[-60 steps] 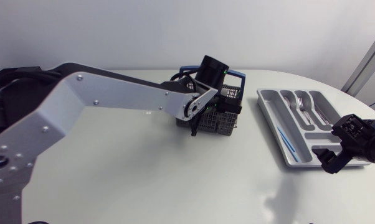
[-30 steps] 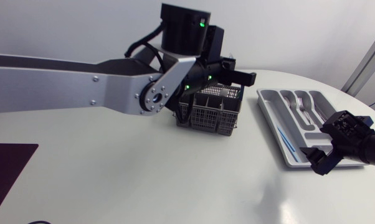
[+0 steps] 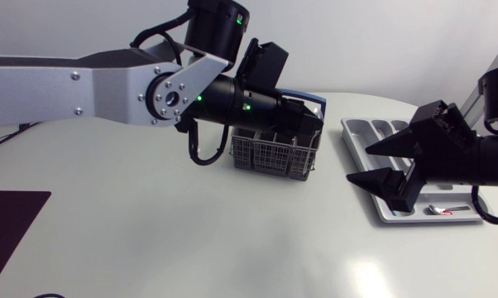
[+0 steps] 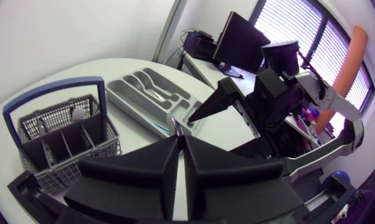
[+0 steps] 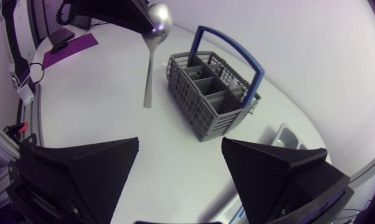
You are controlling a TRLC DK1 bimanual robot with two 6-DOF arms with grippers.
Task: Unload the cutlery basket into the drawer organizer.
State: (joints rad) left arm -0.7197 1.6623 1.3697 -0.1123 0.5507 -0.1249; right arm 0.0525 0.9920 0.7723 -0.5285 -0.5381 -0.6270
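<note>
Black left gripper [image 3: 307, 112] hung over the basket [image 3: 270, 157]; right gripper [image 3: 358, 164] gaped beside the basket, pointing toward it. Left wrist view: jaws nearly together. Right wrist view: left jaws pinched a spoon [image 5: 150, 56] by its bowl, handle hanging down beside the basket.

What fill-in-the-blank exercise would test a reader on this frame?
1. The left jaws are shut on the bowl of a ____, its handle hanging down.
2. The basket has a ____ handle.
3. The right jaws stand ____, holding nothing.
Missing words: spoon; blue; open.
</note>
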